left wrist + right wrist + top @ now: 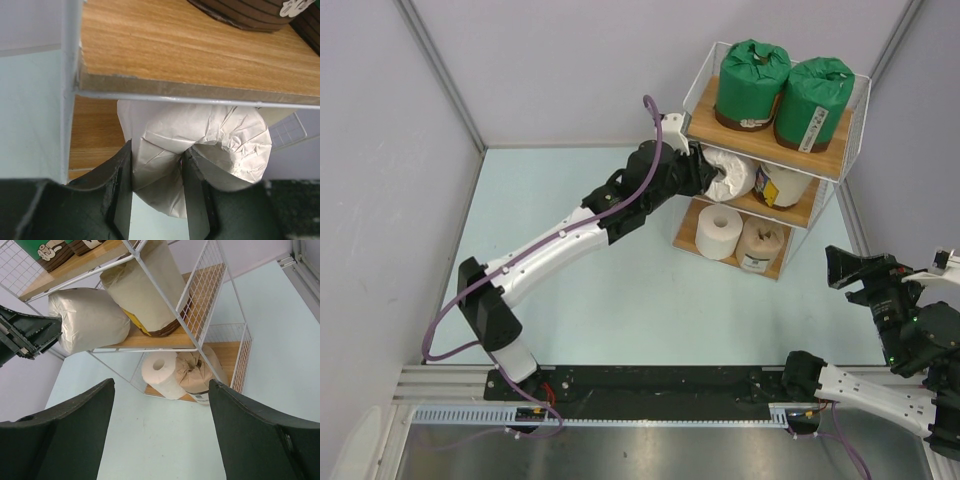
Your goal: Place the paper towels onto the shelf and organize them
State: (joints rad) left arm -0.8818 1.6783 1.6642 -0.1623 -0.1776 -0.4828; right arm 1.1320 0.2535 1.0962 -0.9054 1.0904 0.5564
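Right gripper [835, 268], lower right, hangs wide and empty; left gripper [705, 172] grasps white-wrapped roll [732, 178] on shelf's [698, 120] middle board.

From above, the left hand [708, 178] is in front of the white-wrapped roll [732, 178] and the shelf [765, 140]; the right arm [880, 390] is cut off at the edge. The green rolls [30, 246] are cropped in the right wrist view.

White arms [550, 245] with black joints, purple cable [659, 133].
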